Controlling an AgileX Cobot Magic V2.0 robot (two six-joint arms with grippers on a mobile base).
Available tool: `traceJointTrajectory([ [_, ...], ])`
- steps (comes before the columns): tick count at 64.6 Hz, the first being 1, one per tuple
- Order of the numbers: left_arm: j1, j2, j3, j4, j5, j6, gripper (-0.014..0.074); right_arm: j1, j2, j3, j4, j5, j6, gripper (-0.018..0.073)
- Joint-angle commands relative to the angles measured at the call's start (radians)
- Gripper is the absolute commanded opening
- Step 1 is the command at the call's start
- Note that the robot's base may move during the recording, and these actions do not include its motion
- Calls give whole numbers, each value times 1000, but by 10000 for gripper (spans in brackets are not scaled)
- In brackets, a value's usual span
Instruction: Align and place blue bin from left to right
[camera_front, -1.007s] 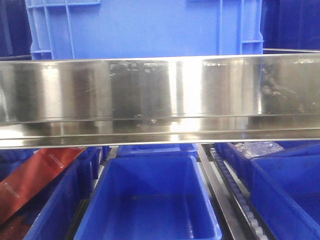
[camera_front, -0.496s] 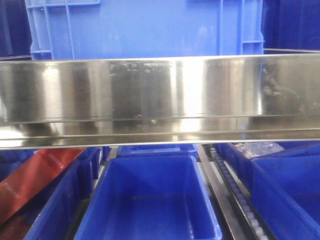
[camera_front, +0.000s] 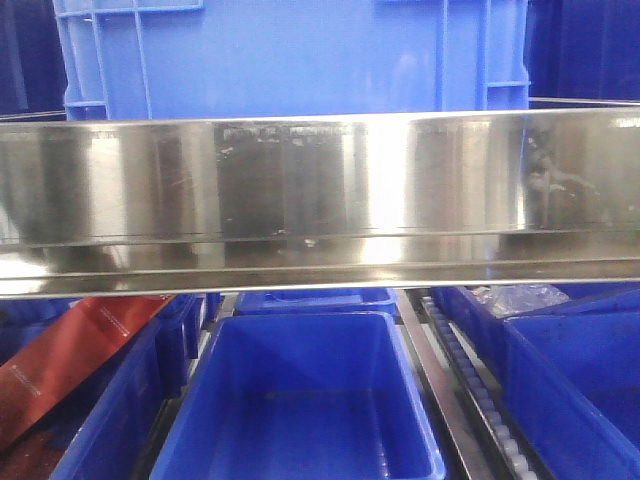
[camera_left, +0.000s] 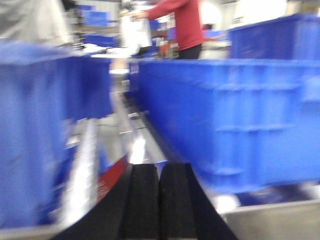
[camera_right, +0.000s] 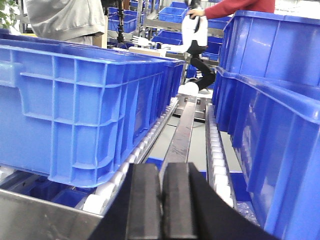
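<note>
crate under inspection: the blue bin (camera_front: 290, 55) sits on the upper level behind the steel front rail (camera_front: 320, 200), its ribbed wall and boxed corners showing above the rail in the front view. in the right wrist view the same bin (camera_right: 75, 105) rests on the white rollers (camera_right: 142, 150) of its lane, to the left of the camera; in the blurred left wrist view it (camera_left: 225, 120) fills the right side. so the bin lies between the two arms, neither touching it.

left gripper (camera_left: 159, 200): pads pressed together, nothing between them. right gripper (camera_right: 161, 200): likewise closed on nothing, low at the near end of the lane.

surroundings: a second large crate (camera_right: 270, 165) stands on the neighbouring lane to the right, a gap and a metal divider (camera_right: 182, 132) between. smaller smooth bins (camera_front: 305, 400) occupy the level below.

judgement — the step in hand appears to be nudging or sliding the bin into line. best done with closed pads set flat against a ribbed wall, low down, pushing evenly so the crate rolls straight and does not skew or strike the neighbour.
</note>
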Motion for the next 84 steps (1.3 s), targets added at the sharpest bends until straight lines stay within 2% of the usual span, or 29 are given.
traceJointTrajectory([
  [1,70,-48,45,-80,14,73,-111,-5,-6,2,-10,-28,-9,-48],
  [6,121,-96,97,-76,8,74,-111,-5,-6,2,-10,-28,-9,-48],
  [13,154,-132,183,-74,-14,74,-111,-5,-6,2,-10,-28,-9,-48],
  [20,154,-132,244,-74,-117,74,-111,-5,-6,2,-10,-28,-9,-48],
  [23,154,-132,244,-68,-66,74,-111,-5,-6,2,-10,-28,-9,-48],
  [27,154,-132,244,-59,-60,74,-111,-5,-6,2,-10,-28,-9,-48],
  [84,154,-132,244,-59,-76,74,-111,-5,-6,2,-6,-26,-6,-48],
])
